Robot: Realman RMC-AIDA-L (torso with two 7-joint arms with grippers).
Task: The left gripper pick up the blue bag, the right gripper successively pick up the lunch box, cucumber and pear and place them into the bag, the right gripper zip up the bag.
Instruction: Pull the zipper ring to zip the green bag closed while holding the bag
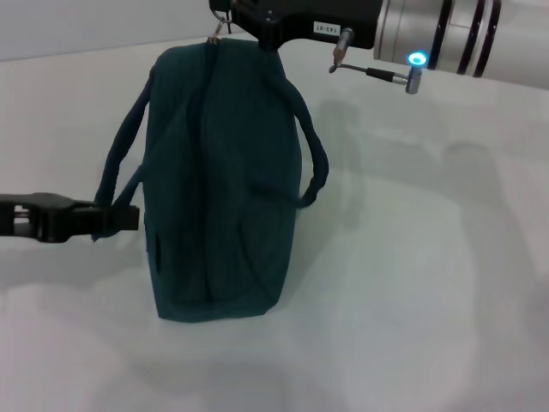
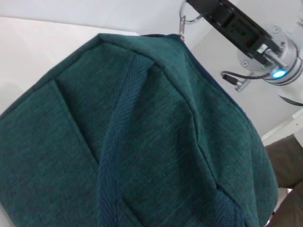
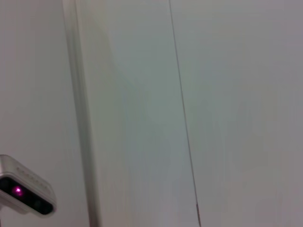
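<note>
Blue bag (image 1: 223, 189) standing upright on the white desk (image 1: 412, 283), nearer the far edge and left of the middle, top seam running toward the far edge and looking zipped shut. Two loop handles: one hanging down the right side, the other pulled out toward the left edge.

Left claw (image 1: 129, 217) reaching in low from the left edge, pinching that left handle, strap caught between the pressed fingers.

Right claw (image 1: 230, 10) coming in from the far right corner, above the bag's far end, tips at the metal ring pull (image 1: 220, 28) of the zipper, holding the ring.

Wide bare desk to the right of the bag and along the near edge. Left edge side taken up by the left arm. Pale surfaces and a camera device in the right wrist view.
</note>
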